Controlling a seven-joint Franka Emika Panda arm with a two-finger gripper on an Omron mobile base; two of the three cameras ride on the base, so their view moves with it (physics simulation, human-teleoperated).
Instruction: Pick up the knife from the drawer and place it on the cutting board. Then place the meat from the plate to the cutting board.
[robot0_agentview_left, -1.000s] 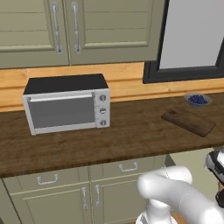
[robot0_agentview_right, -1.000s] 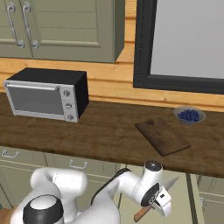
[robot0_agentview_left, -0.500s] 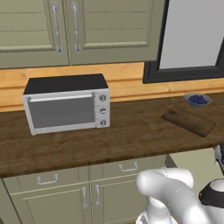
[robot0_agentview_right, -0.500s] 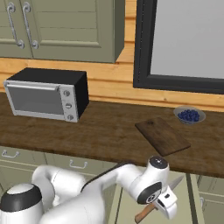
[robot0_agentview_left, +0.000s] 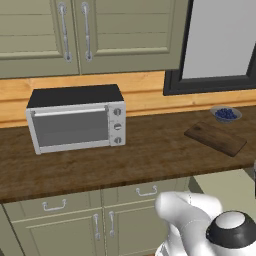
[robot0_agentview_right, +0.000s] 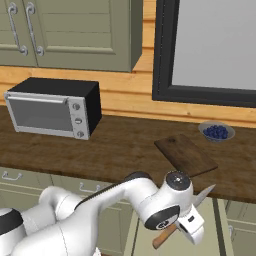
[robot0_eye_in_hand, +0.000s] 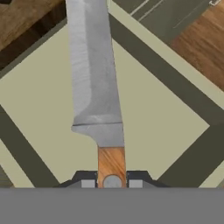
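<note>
My gripper (robot0_agentview_right: 184, 222) is shut on the knife (robot0_agentview_right: 202, 196), gripping its tan wooden handle (robot0_eye_in_hand: 111, 159) with the silver blade (robot0_eye_in_hand: 94, 78) pointing away from the hand. In the hand view the fingertips (robot0_eye_in_hand: 87, 180) pinch the handle from both sides. The knife hangs above the open pale olive drawer (robot0_agentview_right: 220, 215) (robot0_agentview_left: 225, 187), below the counter edge. The dark-brown cutting board (robot0_agentview_right: 185, 155) (robot0_agentview_left: 216, 138) lies on the counter, up and slightly left of the knife, with nothing on it. The plate and the meat are out of view.
A small grey bowl of blue berries (robot0_agentview_right: 216, 132) (robot0_agentview_left: 225, 114) sits just behind the board. A silver and black toaster oven (robot0_agentview_right: 50, 112) (robot0_agentview_left: 75, 120) stands at the counter's left. Cabinet doors hang above, and a dark-framed window (robot0_agentview_right: 210, 50) is behind the board.
My hand has shifted a little to the right and up with the knife still in it, and the arm's elbow has swung lower in the left base view.
</note>
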